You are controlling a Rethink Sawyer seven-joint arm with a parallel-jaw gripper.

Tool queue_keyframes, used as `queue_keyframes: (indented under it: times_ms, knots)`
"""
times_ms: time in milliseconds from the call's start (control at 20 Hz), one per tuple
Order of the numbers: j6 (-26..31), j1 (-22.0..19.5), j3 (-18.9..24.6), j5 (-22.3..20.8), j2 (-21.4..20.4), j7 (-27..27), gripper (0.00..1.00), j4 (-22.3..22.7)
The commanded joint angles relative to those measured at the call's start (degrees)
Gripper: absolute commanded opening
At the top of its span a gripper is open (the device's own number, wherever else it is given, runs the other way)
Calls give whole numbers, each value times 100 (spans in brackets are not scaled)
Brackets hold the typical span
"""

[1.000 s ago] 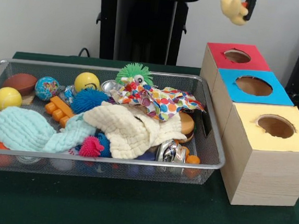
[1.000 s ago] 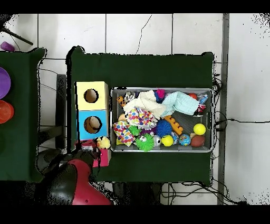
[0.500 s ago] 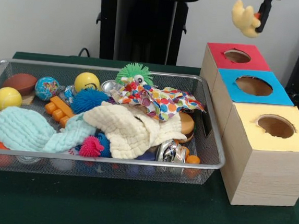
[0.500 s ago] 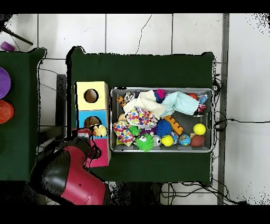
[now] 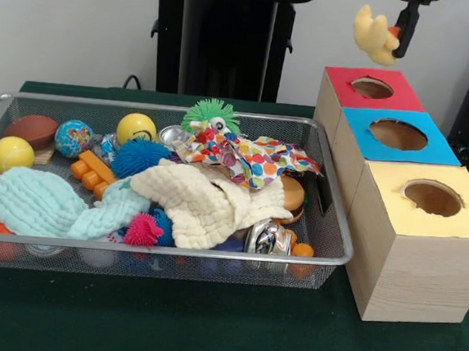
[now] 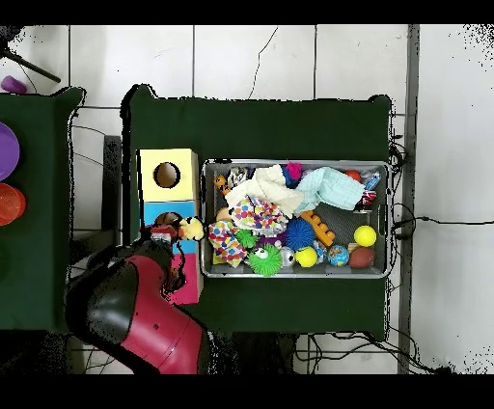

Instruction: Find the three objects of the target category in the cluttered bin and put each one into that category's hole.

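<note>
Yellow box (image 5: 426, 241): nearest of three in the row at right, round hole in its lid, nothing seen inside.
Wire bin (image 5: 328, 233): left of the boxes, near edge low; heaped with a cream cloth (image 5: 203, 201), a mint cloth (image 5: 43, 201), a spotted cloth (image 5: 248, 156), yellow balls, spiky toys, a green fuzzy toy (image 5: 211, 113) at the far side.
Blue box (image 5: 397, 145): middle of the row, hole open; in the overhead view partly hidden under the arm.
Red box (image 5: 371, 97): farthest, hole open, not directly below the load.
Gripper (image 5: 405, 30): high near the top edge, above the far end of the row; clamped on a yellow plush toy (image 5: 372, 33), which hangs off its left side.
Plush toy, overhead: (image 6: 191, 229) seen by the boxes' bin-side edge, around the blue-red boundary.
Step, judged: carrying toward a hole, release not yet made.
Risk: toy dangles off-centre, so a release aimed by the claw could land it on a rim or the lid, or over the wrong colour.
Risk: soft body wide against the hole; could catch on the edge and sit there rather than drop through.
</note>
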Motion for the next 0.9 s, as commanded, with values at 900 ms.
queue_keyframes:
  times_ms: [900]
  knots:
    - [805,-190,367,-59,300,1690,100,-419]
